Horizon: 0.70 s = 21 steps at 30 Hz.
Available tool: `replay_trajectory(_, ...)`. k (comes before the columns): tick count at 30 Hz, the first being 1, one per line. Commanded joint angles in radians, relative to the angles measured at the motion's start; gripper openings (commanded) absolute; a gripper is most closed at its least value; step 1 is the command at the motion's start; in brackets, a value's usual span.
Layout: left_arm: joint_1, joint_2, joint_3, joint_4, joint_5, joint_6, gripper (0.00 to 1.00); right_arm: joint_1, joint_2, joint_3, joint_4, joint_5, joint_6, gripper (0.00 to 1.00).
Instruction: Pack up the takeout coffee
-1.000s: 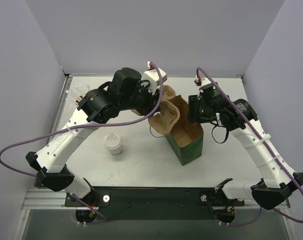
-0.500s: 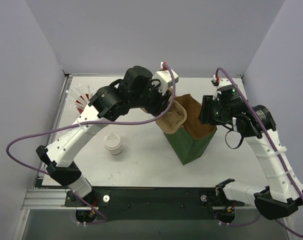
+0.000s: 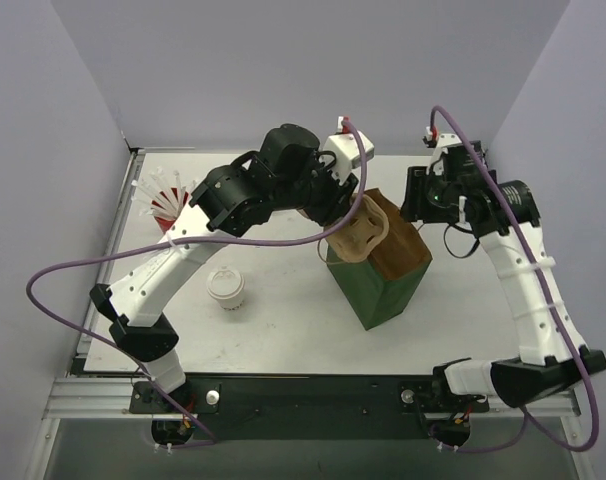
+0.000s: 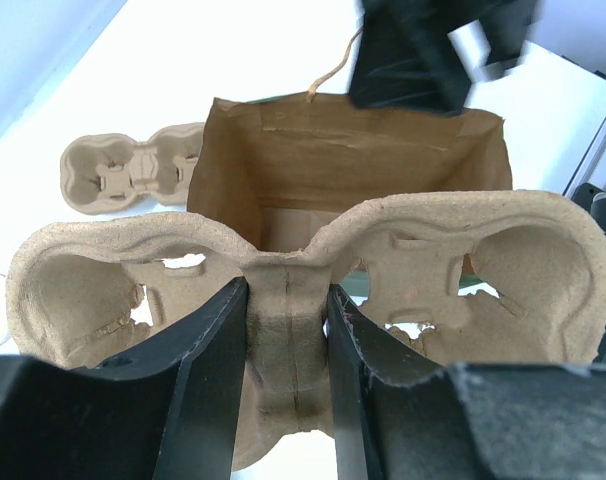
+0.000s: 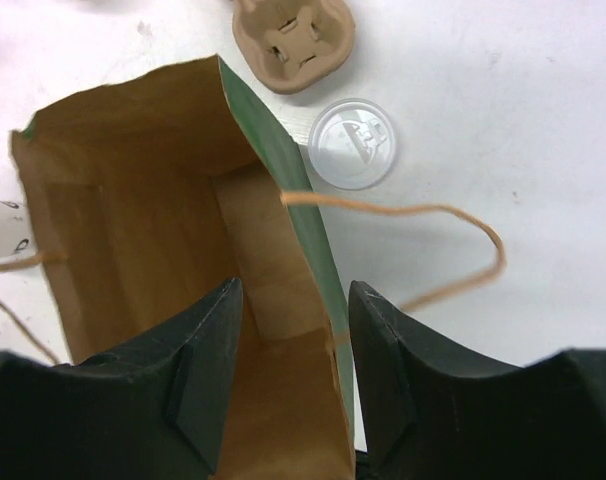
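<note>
The green paper bag (image 3: 381, 292) stands open, one wall between the parted jaws of the right gripper (image 5: 293, 295); whether they pinch it I cannot tell. The left gripper (image 4: 288, 300) is clamped on the middle ridge of the brown pulp carrier (image 4: 483, 260), tilted over the bag's mouth. The takeout coffee (image 3: 226, 287), small, white and cream-rimmed, stands upright on the table (image 3: 283, 315), well left of the bag.

The bag (image 3: 381, 292) is coloured green outside and plain brown inside. The drink carrier (image 3: 359, 230) is tan. The coffee cup (image 3: 226, 288) is white, rimmed in cream. The straw cup (image 3: 166, 206), far left, is red.
</note>
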State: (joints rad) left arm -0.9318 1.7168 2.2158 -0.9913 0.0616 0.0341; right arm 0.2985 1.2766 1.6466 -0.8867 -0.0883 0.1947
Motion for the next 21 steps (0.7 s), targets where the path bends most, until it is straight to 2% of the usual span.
replay_trajectory(1, -0.012, 0.032, 0.088, -0.020, 0.009, 0.023, 0.32, -0.016, 0.070, -0.021, 0.072, -0.132, -0.086, 0.42)
replay_trajectory(6, -0.016, 0.049, 0.110, -0.027, 0.012, 0.030, 0.32, -0.033, 0.098, -0.034, 0.078, -0.096, -0.081, 0.41)
replay_trajectory(11, -0.021, 0.061, 0.113, -0.032, 0.023, 0.046, 0.32, -0.038, 0.096, -0.057, 0.074, -0.143, -0.069, 0.34)
replay_trajectory(17, -0.027, 0.067, 0.116, -0.026, 0.023, 0.064, 0.32, -0.036, 0.079, -0.120, 0.078, -0.168, -0.055, 0.31)
replay_trajectory(19, -0.029, 0.076, 0.123, -0.027, 0.026, 0.070, 0.32, -0.038, 0.081, -0.125, 0.080, -0.162, -0.048, 0.28)
replay_trajectory(21, -0.032, 0.084, 0.131, -0.032, 0.032, 0.076, 0.32, -0.035, 0.075, -0.119, 0.081, -0.156, -0.025, 0.20)
